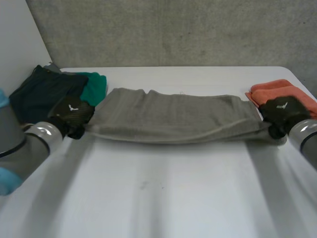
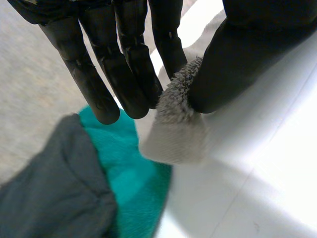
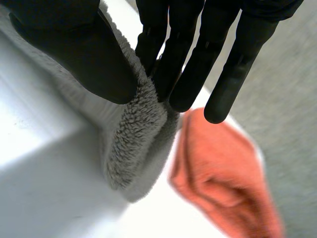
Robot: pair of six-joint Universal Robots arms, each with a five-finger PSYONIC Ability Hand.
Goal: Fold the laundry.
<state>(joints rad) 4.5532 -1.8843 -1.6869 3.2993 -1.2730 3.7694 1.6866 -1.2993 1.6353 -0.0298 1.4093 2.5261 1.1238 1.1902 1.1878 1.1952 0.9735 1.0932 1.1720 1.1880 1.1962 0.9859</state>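
The table's [image 1: 158,198] near half lay open; a towel [image 1: 173,116] spanned the middle, clothes [image 1: 42,94] far left, orange cloth [image 1: 285,91] far right.

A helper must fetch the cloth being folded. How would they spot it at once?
On the white table, look between the black hands: a long grey towel stretches from the left hand, pinching one end, to the right hand, pinching the other. Unlike the green cloth and dark garment at the left and the orange cloth at the right, it is grey and fluffy.
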